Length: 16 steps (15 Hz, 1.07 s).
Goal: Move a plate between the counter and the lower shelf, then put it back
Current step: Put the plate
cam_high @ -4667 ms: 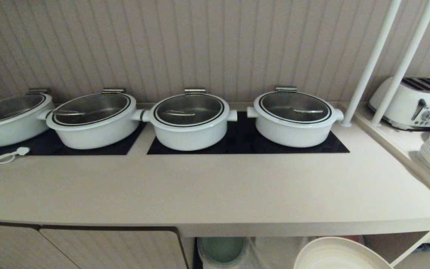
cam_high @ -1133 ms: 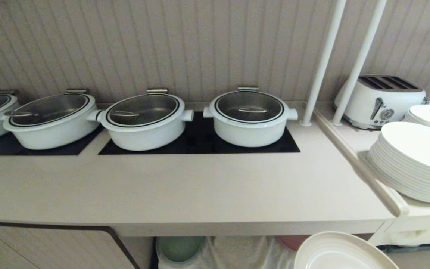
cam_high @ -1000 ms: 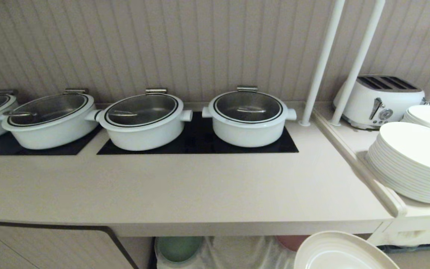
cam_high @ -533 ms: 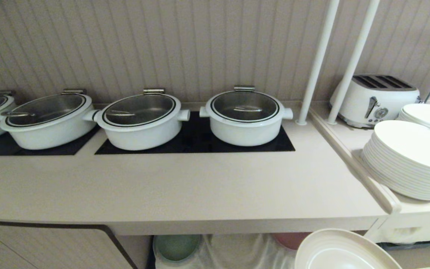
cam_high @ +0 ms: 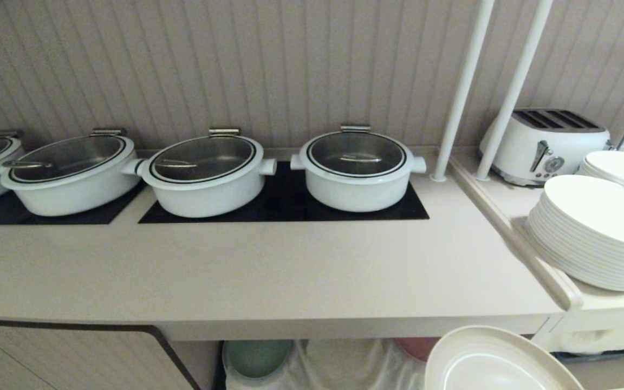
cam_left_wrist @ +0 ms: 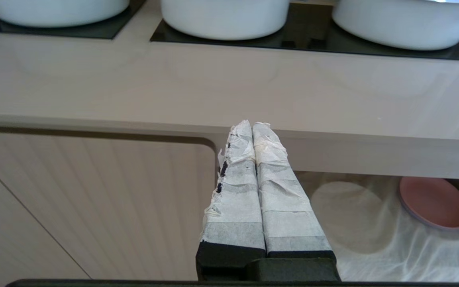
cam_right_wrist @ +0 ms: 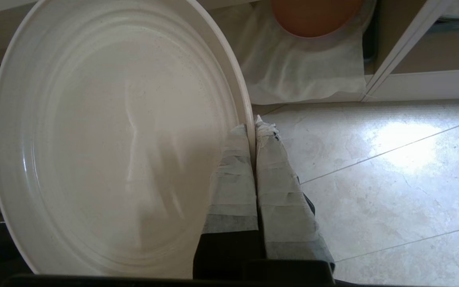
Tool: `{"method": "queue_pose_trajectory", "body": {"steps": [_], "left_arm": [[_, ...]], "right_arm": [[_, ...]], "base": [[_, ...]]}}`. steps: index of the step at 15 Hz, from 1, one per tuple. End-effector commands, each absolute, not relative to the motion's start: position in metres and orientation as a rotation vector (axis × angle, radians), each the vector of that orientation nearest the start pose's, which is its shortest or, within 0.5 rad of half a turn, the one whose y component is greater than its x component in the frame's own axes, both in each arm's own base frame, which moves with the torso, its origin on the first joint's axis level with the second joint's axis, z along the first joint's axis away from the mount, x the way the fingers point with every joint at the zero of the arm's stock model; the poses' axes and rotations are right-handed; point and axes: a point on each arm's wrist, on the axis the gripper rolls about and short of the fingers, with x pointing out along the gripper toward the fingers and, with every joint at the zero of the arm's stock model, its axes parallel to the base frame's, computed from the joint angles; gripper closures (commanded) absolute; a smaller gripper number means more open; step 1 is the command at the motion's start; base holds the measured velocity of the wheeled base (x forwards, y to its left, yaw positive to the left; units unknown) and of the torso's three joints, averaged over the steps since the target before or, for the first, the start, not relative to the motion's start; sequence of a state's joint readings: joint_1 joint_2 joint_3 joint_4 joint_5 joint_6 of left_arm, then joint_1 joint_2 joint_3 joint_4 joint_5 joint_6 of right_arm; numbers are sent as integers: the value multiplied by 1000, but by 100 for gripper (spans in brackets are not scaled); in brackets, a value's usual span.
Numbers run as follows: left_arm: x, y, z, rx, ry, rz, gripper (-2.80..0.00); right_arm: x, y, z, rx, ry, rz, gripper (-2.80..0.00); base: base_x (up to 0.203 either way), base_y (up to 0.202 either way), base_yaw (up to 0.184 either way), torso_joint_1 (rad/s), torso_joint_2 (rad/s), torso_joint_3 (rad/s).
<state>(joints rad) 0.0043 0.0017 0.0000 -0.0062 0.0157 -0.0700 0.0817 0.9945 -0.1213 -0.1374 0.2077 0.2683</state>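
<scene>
Plate of cream-beige matte ceramic, small and round with a shallow raised rim [cam_right_wrist: 106, 135], is pinched at its edge by the right claw [cam_right_wrist: 253, 127], whose two tape-wrapped fingers [cam_right_wrist: 233, 179] are clenched on the rim, one inside and one outside. In the head view the same plate [cam_high: 499, 360] shows at the bottom right, below and in front of the long beige bench [cam_high: 268, 271] and off it, held in the air over a pale tiled floor [cam_right_wrist: 373, 179]. The right arm itself is out of the head view; the wrist view looks along the fingers towards the lower shelf [cam_right_wrist: 305, 67], an open recess draped with wrinkled white cloth, where a small pink plate [cam_right_wrist: 313, 14] lies.

The left claw [cam_left_wrist: 253, 127] is pressed shut on nothing, its taped fingers [cam_left_wrist: 235, 191] side by side, pointing at the thick front edge of the bench, just beside the corner of a ribbed beige cabinet door [cam_left_wrist: 94, 199]. It touches nothing that can be seen.

On the bench, white lidded pots [cam_high: 356, 170] stand on black hob panels [cam_high: 285, 208]. A small green plate [cam_high: 255, 357] lies on the cloth in the shelf. Past two white poles [cam_high: 463, 86], a white toaster [cam_high: 547, 143] and a stack of larger glossy white plates [cam_high: 593, 233] sit on the side surface. No writing can be read.
</scene>
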Motion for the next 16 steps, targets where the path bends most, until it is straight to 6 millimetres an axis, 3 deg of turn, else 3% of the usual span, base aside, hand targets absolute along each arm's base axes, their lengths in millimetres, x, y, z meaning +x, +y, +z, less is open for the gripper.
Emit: {"method": "queue_pose_trajectory", "body": {"steps": [1,12,16], "left_arm": [[-23,0,76,-71,-5,20,0],[-23,0,76,-71,-6,20,0],[-23,0,76,-71,-6,20,0]], "right_arm": [[86,12,98,303,781,174,0],[123,14,117,310,787,165,0],[148,16,125,310,797,163,0]], "base": [[0,0,0,0,0,0],[0,0,0,0,0,0],[0,0,0,0,0,0]]}}
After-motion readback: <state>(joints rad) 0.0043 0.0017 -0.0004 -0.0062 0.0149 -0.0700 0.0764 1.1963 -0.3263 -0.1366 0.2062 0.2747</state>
